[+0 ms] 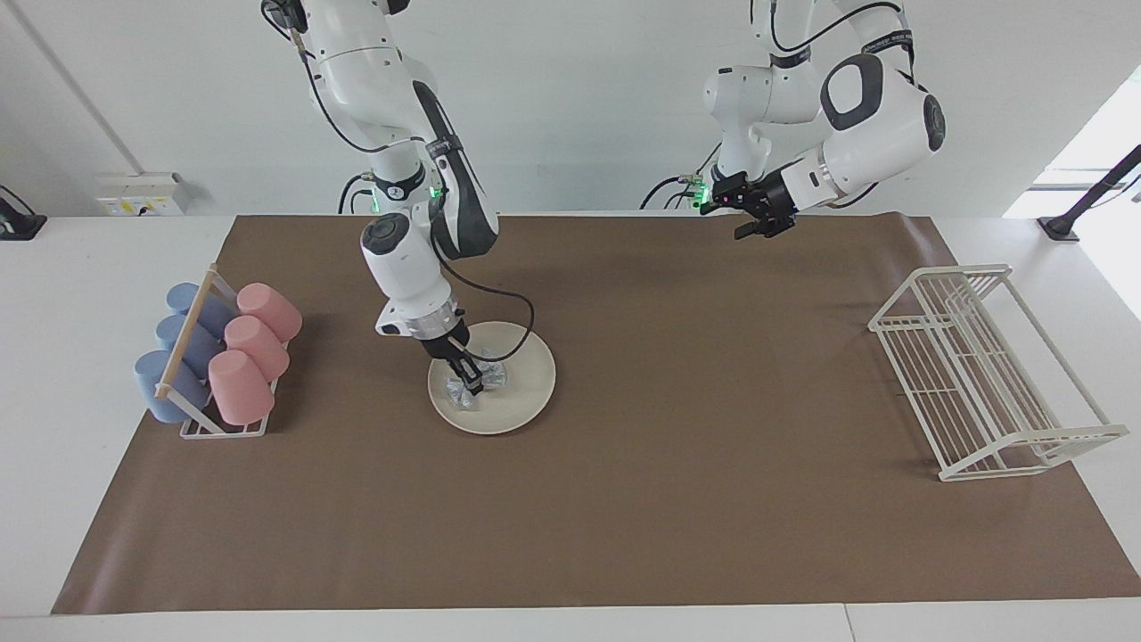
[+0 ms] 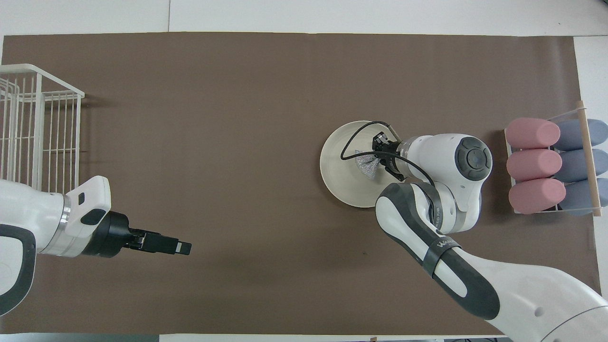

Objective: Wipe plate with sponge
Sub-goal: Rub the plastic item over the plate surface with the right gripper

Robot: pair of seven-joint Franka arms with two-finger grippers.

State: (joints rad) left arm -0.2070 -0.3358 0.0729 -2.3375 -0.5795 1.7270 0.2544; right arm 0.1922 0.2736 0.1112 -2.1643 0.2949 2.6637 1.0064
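Note:
The cream-white plate (image 1: 521, 397) (image 2: 339, 166) lies on the brown mat, toward the right arm's end of the table. The silvery-grey sponge (image 1: 481, 382) (image 2: 366, 164) rests on the plate. My right gripper (image 1: 470, 374) (image 2: 377, 159) points down onto the plate and is shut on the sponge, pressing it against the plate. My left gripper (image 1: 759, 225) (image 2: 183, 247) waits in the air over the mat near the robots' edge, empty, with its fingers wide open.
A wire holder (image 1: 223, 426) with pink cups (image 1: 254, 343) and blue cups (image 1: 178, 352) stands beside the plate at the right arm's end. A white wire rack (image 1: 989, 374) (image 2: 33, 123) stands at the left arm's end.

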